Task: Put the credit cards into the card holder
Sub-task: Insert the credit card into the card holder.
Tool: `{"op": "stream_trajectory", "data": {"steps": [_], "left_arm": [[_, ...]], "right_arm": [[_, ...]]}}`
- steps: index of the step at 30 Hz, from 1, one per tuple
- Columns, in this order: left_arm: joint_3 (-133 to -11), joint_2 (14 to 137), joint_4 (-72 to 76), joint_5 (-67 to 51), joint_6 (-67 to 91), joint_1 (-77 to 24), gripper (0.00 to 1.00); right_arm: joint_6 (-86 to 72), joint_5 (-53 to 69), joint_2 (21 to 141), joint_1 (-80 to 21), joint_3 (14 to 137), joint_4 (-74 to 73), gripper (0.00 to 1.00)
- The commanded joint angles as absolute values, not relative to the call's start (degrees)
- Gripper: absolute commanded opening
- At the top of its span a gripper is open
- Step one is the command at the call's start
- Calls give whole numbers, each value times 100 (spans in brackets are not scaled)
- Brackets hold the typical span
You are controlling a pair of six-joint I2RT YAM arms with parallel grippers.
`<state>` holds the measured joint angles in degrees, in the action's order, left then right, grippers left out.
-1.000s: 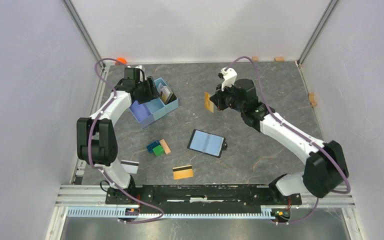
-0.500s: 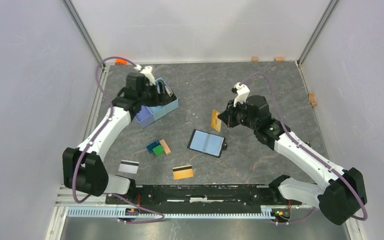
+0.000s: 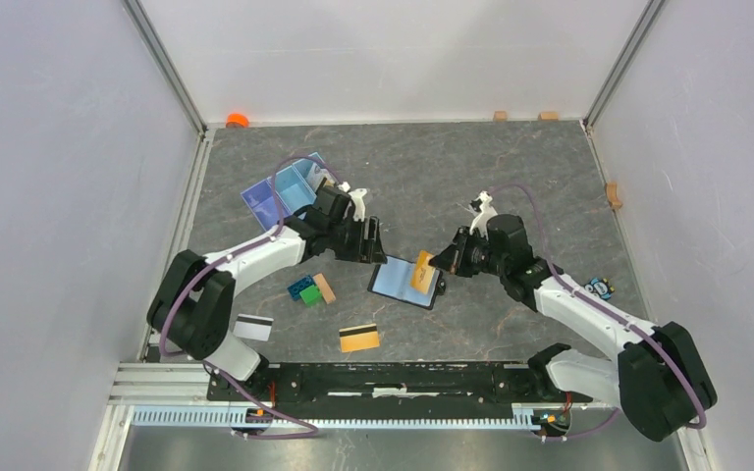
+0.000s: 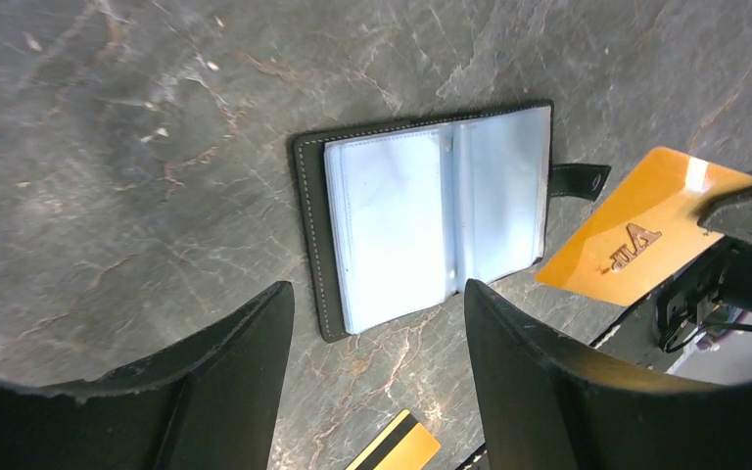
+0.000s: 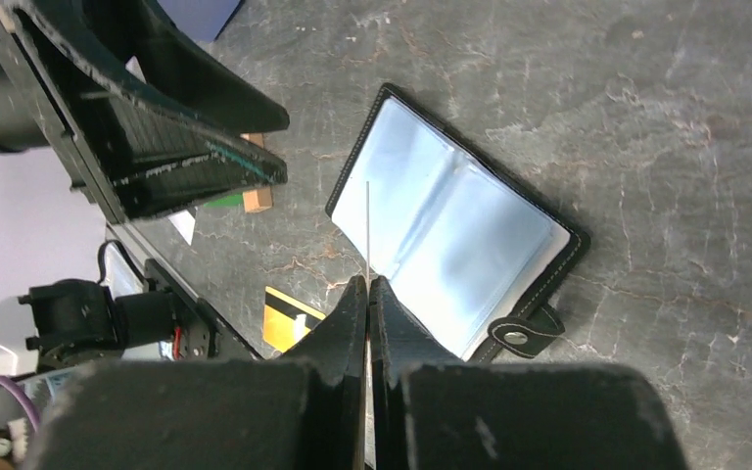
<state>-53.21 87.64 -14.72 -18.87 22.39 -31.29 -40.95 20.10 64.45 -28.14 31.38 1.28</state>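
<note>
Above grey table (image 3: 511,177), right jaws pinch gold card (image 3: 422,272).

Card holder (image 4: 431,225) black, lined pale blue; card (image 4: 636,240) seemingly orange.

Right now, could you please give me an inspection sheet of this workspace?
Surface: dark marbled table, nothing spilled seen.
Job's things: card holder lies open, lining up; orange card held tilted by its tab side; gold striped card and white striped card lie flat towards the near edge.
Clutter: blue tray, toy bricks, wooden block.
Grippers: left gripper, jaws open, empty, beside the holder; right gripper, jaws shut on the orange card.
Cables: purple cables loop over the table on both sides.
Surroundings: white walls; orange object in the far left corner.
</note>
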Motion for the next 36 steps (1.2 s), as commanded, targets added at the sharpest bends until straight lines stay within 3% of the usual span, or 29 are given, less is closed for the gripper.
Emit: {"op": "stream_trajectory", "data": {"steps": [1,19,36], "left_arm": [[-5308,9025,-1096,-2160,2505,-3252,71],[-5326,9560,-1316,-1848,2409,-3287,61],[-5390,9709,-1468,-1765,2391,-3296,55]], "right_arm": [[-4946,2298,6579,-2673,2804,1028,0],[-6079,2536,7655,-2619,2103,2806,0],[-5945,2144,7951,-2617,2075,2733,0]]}}
